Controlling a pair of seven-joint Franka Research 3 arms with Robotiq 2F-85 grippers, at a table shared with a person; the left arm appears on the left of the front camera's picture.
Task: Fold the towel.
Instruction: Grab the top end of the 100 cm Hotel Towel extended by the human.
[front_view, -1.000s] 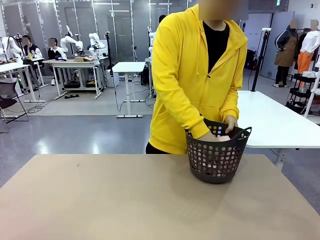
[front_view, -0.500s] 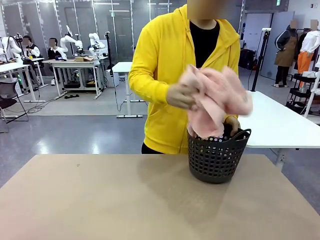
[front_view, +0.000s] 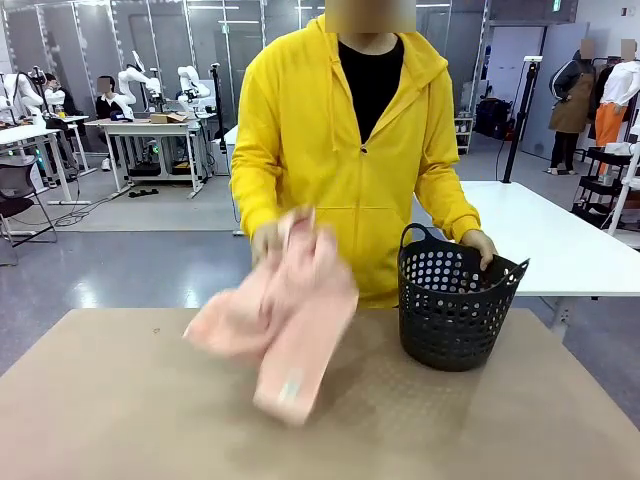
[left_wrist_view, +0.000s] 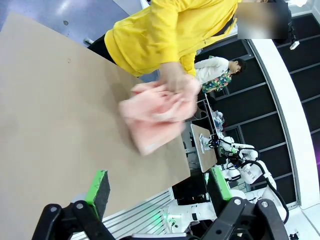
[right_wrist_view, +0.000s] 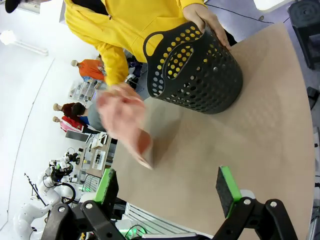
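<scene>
A person in a yellow hoodie holds the salmon-pink towel (front_view: 285, 330) bunched in one hand above the middle of the table, its lower end hanging close to the tabletop and blurred by motion. In the left wrist view the towel (left_wrist_view: 155, 115) hangs well beyond my left gripper (left_wrist_view: 158, 175), which is open with nothing between its green pads. Seen from the right wrist, the towel (right_wrist_view: 122, 122) is a pink blur, far from my right gripper (right_wrist_view: 167, 172), also open and holding nothing.
A black perforated basket (front_view: 455, 310) stands at the table's far right, with the person's other hand (front_view: 480, 243) on its rim; it also appears in the right wrist view (right_wrist_view: 197, 75). The brown table (front_view: 120, 420) stretches bare at the near left.
The person pulled the towel up out of the basket and swung it leftward and down over the table's middle. The basket shifted slightly right. Both grippers stayed open.
</scene>
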